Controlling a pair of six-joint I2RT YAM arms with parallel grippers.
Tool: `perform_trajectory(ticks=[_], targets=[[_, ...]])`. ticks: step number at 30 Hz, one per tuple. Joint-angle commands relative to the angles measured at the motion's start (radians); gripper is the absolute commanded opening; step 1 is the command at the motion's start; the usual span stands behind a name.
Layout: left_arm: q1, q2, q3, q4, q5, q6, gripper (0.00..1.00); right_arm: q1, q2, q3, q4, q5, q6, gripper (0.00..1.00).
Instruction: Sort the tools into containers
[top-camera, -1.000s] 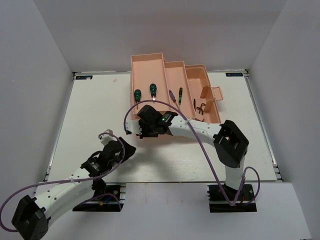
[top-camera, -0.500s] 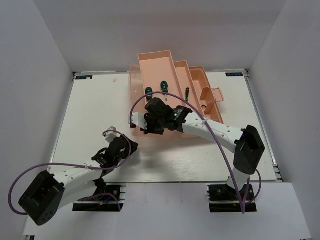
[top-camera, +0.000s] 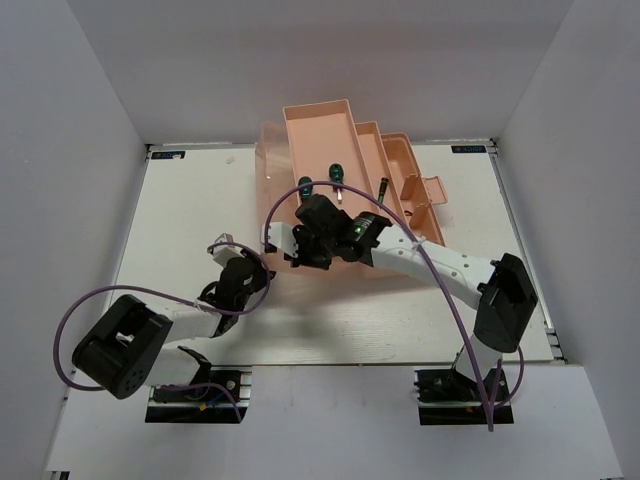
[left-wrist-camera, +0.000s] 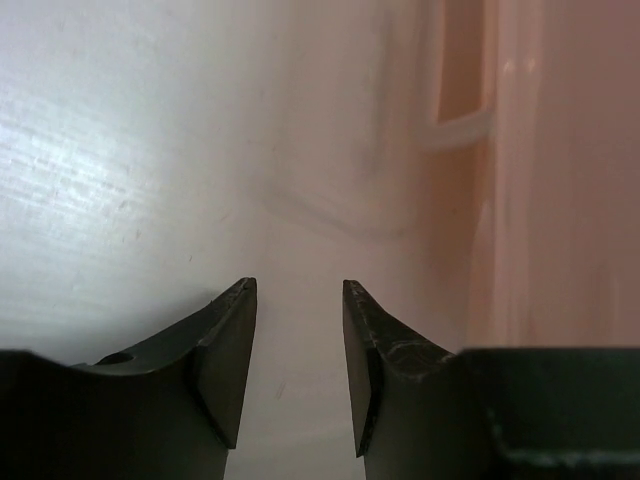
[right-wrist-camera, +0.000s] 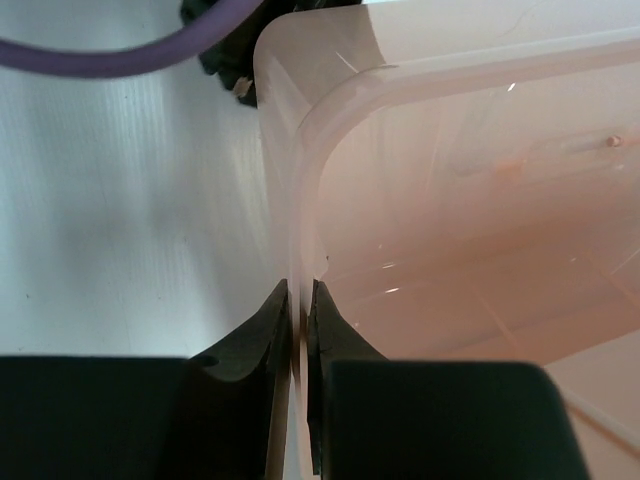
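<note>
The salmon-pink toolbox (top-camera: 400, 165) stands at the back middle with its tiered trays (top-camera: 322, 128) tilted up. Two stubby green-handled screwdrivers (top-camera: 305, 183) (top-camera: 336, 172) and a slim screwdriver (top-camera: 383, 186) lie in the trays. The hex keys are hidden. My right gripper (top-camera: 284, 242) is shut on the thin translucent lid rim (right-wrist-camera: 292, 160), which runs between its fingertips (right-wrist-camera: 300, 295). My left gripper (top-camera: 256, 272) rests low over the table just left of the toolbox's front corner. It is open and empty (left-wrist-camera: 298, 290), with the toolbox wall (left-wrist-camera: 545, 200) to its right.
The toolbox's handle and latch part (top-camera: 428, 190) sticks out on the right side. The white table (top-camera: 180, 220) stretches left of the toolbox. Purple cables (top-camera: 90, 300) loop beside both arms. Grey walls enclose the table on three sides.
My right gripper has swung the lid rim up and to the right, and the trays have shifted right and tilted up. My left arm has drawn in toward the toolbox's front left corner.
</note>
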Motion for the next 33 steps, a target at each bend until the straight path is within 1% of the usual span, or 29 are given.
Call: perform_trajectory(ticks=[1, 3, 5, 6, 7, 8, 9, 10, 11, 12, 14, 16, 18, 19, 20, 22, 23, 24, 25, 27, 29, 30, 31, 32, 33], targets=[[0.024, 0.013, -0.026, 0.224, 0.026, -0.015, 0.5, -0.002, -0.106, 0.013, 0.111, -0.013, 0.008, 0.0], [0.046, 0.039, -0.026, 0.287, 0.058, -0.015, 0.5, -0.002, -0.103, -0.003, 0.108, -0.019, 0.012, 0.0], [0.046, 0.059, -0.026, 0.321, 0.093, -0.015, 0.5, -0.002, -0.098, -0.007, 0.101, -0.03, 0.017, 0.13], [0.058, 0.071, -0.026, 0.338, 0.106, -0.015, 0.5, 0.001, -0.098, -0.01, 0.094, -0.035, 0.018, 0.22], [0.058, 0.082, -0.026, 0.353, 0.127, -0.015, 0.5, 0.004, -0.101, -0.014, 0.086, -0.035, 0.018, 0.43], [0.058, 0.102, -0.026, 0.364, 0.136, -0.015, 0.5, 0.001, -0.098, -0.015, 0.08, -0.036, 0.015, 0.51], [0.067, 0.102, -0.026, 0.382, 0.136, -0.026, 0.5, 0.002, -0.096, -0.012, 0.066, -0.048, 0.011, 0.61], [0.067, 0.114, -0.026, 0.383, 0.147, -0.026, 0.5, 0.002, -0.096, -0.01, 0.046, -0.053, -0.003, 0.78], [0.067, 0.126, -0.026, 0.393, 0.147, -0.026, 0.5, 0.008, -0.101, -0.009, 0.036, -0.056, -0.009, 0.87], [0.077, 0.126, -0.017, 0.393, 0.159, -0.035, 0.5, 0.008, -0.109, -0.006, 0.017, -0.064, -0.009, 0.89], [0.077, 0.136, -0.007, 0.393, 0.17, -0.035, 0.5, 0.007, -0.13, 0.005, -0.009, -0.069, -0.008, 0.89], [0.086, 0.146, -0.007, 0.393, 0.17, -0.035, 0.5, 0.005, -0.144, 0.017, -0.043, -0.096, -0.014, 0.87], [0.086, 0.146, 0.004, 0.393, 0.182, -0.035, 0.5, 0.002, -0.164, 0.007, -0.08, -0.107, -0.038, 0.77], [0.086, 0.157, 0.013, 0.393, 0.182, -0.035, 0.5, 0.004, -0.178, 0.005, -0.105, -0.145, -0.06, 0.72], [0.095, 0.157, 0.013, 0.393, 0.182, -0.035, 0.5, 0.004, -0.181, 0.0, -0.122, -0.147, -0.072, 0.46], [0.095, 0.166, 0.013, 0.393, 0.192, -0.035, 0.5, 0.005, -0.19, -0.001, -0.155, -0.176, -0.078, 0.2], [0.095, 0.166, 0.023, 0.393, 0.192, -0.035, 0.5, 0.007, -0.201, -0.006, -0.167, -0.19, -0.077, 0.0], [0.095, 0.177, 0.023, 0.393, 0.192, -0.035, 0.5, 0.007, -0.205, -0.013, -0.166, -0.194, -0.072, 0.0], [0.095, 0.177, 0.023, 0.393, 0.201, -0.035, 0.5, 0.008, -0.216, -0.011, -0.194, -0.231, -0.072, 0.0], [0.104, 0.186, 0.033, 0.393, 0.201, -0.035, 0.5, 0.002, -0.231, 0.008, -0.266, -0.358, -0.116, 0.0], [0.104, 0.186, 0.043, 0.393, 0.201, -0.035, 0.5, 0.004, -0.251, 0.032, -0.366, -0.41, -0.152, 0.0], [0.104, 0.186, 0.043, 0.393, 0.21, -0.035, 0.5, 0.002, -0.277, 0.042, -0.365, -0.398, -0.141, 0.0], [0.104, 0.186, 0.052, 0.393, 0.21, -0.035, 0.5, 0.001, -0.309, 0.042, -0.348, -0.365, -0.13, 0.0], [0.104, 0.186, 0.052, 0.393, 0.21, -0.035, 0.5, -0.002, -0.326, 0.037, -0.284, -0.319, -0.086, 0.0], [0.113, 0.186, 0.061, 0.393, 0.21, -0.035, 0.5, -0.018, -0.363, 0.023, -0.232, -0.01, -0.049, 0.0]])
